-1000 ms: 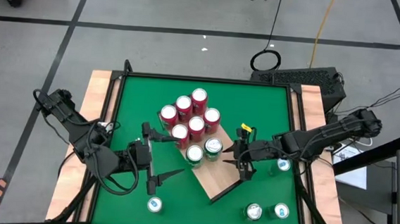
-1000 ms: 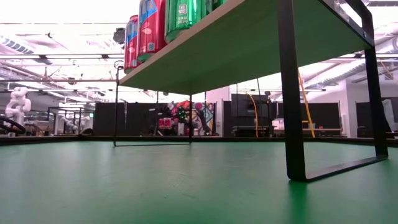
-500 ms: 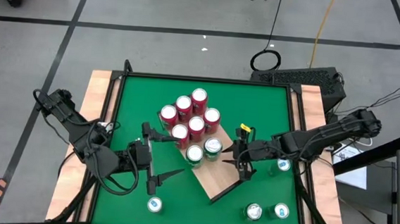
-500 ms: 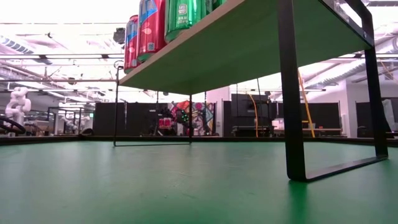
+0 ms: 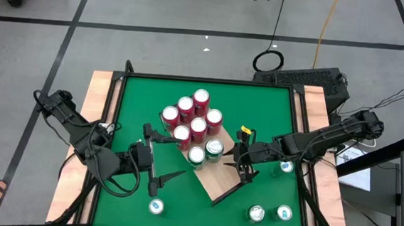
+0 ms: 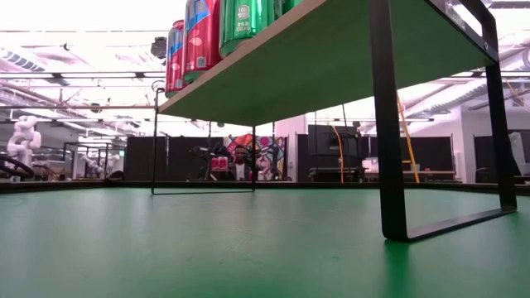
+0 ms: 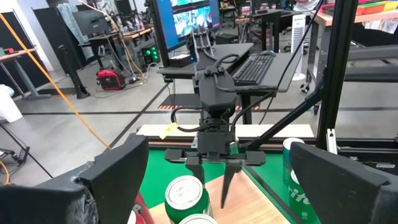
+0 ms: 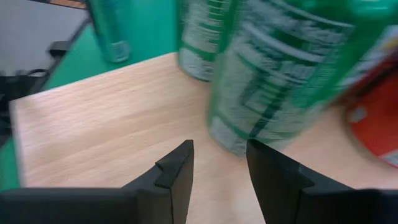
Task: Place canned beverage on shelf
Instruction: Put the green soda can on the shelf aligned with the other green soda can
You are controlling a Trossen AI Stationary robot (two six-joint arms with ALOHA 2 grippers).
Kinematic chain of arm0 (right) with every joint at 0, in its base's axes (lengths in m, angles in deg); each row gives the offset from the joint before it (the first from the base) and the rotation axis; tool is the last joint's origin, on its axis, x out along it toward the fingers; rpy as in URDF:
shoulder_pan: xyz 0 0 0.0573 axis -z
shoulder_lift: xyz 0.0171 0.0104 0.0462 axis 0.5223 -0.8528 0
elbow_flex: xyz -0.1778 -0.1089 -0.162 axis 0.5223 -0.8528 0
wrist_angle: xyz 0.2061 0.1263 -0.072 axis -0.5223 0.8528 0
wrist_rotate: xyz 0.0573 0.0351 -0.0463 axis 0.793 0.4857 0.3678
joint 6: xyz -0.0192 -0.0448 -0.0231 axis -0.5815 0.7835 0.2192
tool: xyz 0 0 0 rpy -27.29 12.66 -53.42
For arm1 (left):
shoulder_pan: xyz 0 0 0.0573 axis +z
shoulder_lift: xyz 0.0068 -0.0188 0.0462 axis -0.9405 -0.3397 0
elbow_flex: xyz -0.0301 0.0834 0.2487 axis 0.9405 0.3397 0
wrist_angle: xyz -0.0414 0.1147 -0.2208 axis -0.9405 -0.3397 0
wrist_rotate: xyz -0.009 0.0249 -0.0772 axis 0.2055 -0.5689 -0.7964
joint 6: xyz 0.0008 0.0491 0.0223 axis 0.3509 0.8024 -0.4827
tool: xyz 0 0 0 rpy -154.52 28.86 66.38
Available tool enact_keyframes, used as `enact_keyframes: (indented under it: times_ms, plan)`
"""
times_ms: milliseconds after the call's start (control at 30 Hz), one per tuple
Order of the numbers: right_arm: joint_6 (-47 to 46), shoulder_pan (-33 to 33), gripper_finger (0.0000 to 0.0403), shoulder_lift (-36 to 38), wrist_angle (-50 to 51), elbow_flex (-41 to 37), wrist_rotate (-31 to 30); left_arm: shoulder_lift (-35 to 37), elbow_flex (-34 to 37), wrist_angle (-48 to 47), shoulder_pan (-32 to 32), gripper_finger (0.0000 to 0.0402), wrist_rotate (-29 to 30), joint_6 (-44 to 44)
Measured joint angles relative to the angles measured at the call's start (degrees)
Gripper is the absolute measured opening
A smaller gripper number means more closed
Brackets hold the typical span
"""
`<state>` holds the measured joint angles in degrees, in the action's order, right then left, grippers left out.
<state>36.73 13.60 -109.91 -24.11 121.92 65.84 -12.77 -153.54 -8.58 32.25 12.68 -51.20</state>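
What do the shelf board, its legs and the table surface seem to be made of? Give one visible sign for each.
Shelf board: probably wood or a wood-look laminate, matt; pale grain lines run along it.
Legs: likely metal, dark and smooth; they are thin, flat bars.
Table surface: perhaps a green mat or coating, slightly glossy; it faintly mirrors the legs.

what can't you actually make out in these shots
- Low view: the cans' tops are cut off by the top edge; neither arm shows.
- Right wrist view: the green can is blurred, its label unreadable, its top cut off.
- High view: the shelf's surface under the red and green cans is hidden by them.
- Left wrist view: the can beside the shelf is half hidden behind a finger.
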Motion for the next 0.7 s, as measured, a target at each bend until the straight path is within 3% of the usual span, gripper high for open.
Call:
enact_keyframes:
  times_ms: [700]
  plan:
    - [1.51, -0.78, 0.0139, -0.33, -3.46, 0.0, 1.61, 0.0, 0.0, -0.27, 0.0, 0.0389, 0.0, -0.03]
